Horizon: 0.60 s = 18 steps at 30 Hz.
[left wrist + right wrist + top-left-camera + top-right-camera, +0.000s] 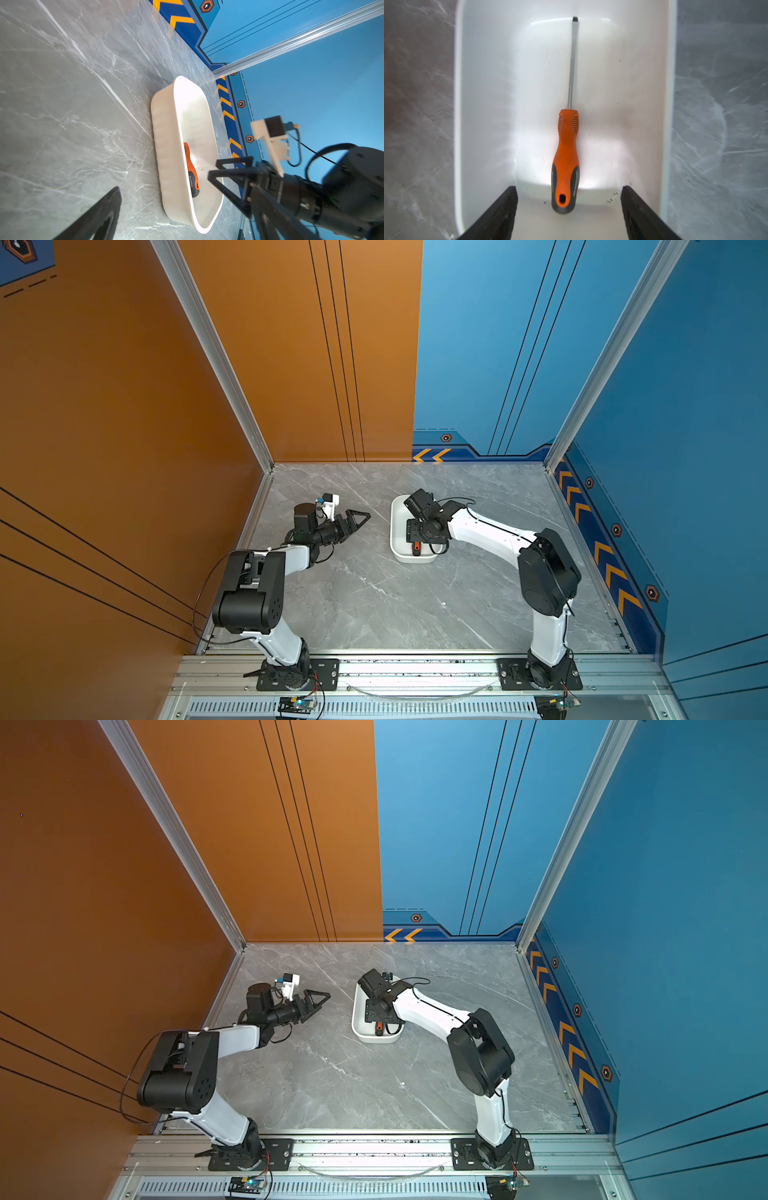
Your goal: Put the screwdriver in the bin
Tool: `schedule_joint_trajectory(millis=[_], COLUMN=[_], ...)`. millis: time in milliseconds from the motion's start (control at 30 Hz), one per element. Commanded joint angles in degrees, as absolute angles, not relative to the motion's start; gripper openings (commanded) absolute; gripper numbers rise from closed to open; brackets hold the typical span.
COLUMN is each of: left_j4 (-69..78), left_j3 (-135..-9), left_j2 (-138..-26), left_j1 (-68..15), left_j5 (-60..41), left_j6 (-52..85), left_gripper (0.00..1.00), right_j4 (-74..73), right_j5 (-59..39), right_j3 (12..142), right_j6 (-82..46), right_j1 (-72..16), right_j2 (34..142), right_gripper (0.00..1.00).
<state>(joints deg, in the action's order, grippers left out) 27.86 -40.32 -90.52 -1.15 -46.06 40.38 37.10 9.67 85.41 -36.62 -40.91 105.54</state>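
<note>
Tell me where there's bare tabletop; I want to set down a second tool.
The marble table lies bare between the two arm bases, and behind the left pincer toward the orange wall. It is crowded at the bin, where the right pincer hangs open over the screwdriver.

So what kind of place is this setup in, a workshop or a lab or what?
Most likely a robot test cell, not a workshop: two arms bolted to an aluminium base rail, orange and blue printed wall panels enclosing it, and a grey marble-look tabletop.
</note>
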Motion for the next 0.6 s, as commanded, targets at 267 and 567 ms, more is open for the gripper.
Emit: schedule_joint_trajectory(millis=[267, 567], left_j4=[-8.29, -1.31], left_j3=[-45.06, -38.05], left_j2=[-68.47, -63.82], left_j1=[-0.99, -0.64], left_j5=[-11.01, 1.99], left_j6=[16.86, 12.02], left_gripper=[0.98, 0.98], right_j4=[32.69, 7.22], right_j5=[15.94, 12.08], right_j3=[64.07, 35.11], right_j6=[-18.14, -10.24], right_j1=[-23.93, -7.97], right_j2=[71.54, 55.28], right_gripper=[0.80, 0.83])
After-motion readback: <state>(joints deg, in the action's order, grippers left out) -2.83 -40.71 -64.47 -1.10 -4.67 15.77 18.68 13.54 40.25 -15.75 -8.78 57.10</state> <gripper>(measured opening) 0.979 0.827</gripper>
